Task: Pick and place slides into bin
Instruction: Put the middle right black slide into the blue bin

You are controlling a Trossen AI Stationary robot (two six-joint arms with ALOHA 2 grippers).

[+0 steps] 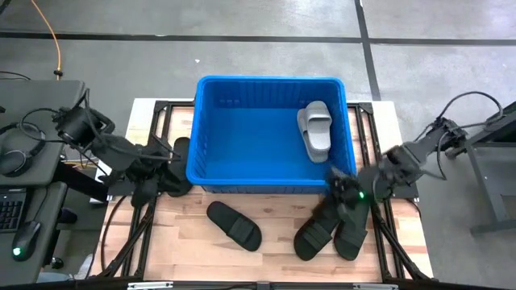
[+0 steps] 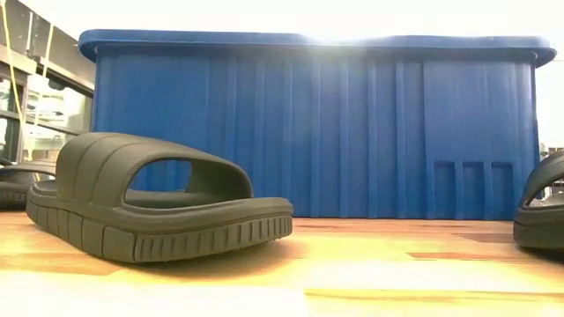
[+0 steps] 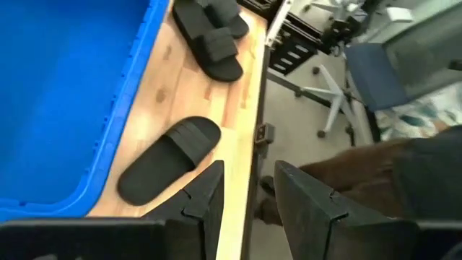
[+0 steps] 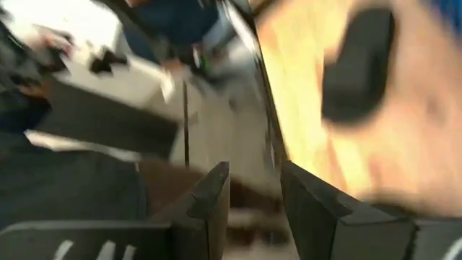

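On the wooden bench, seen from above, the blue bin stands toward the far side with one light grey slide lying inside near its right wall. In front of the bin a single black slide lies at a slant, and to its right a pair of black slides lie side by side. The right gripper hangs over that pair, just at the bin's front right corner. The left gripper sits at the bin's left side, where another black slide lies against the bin wall.

At bench height, one black slide fills the near left with the bin's ribbed wall behind it; a second slide's edge shows at the right and a third at the far left.

From the left wrist, the two dark fingers stand a small gap apart, holding nothing, above the bench edge; the single black slide lies beside the bin wall, with the pair farther along.

From the right wrist, the picture is smeared; the fingers stand apart with nothing between them, and a dark slide lies on the bench beyond.
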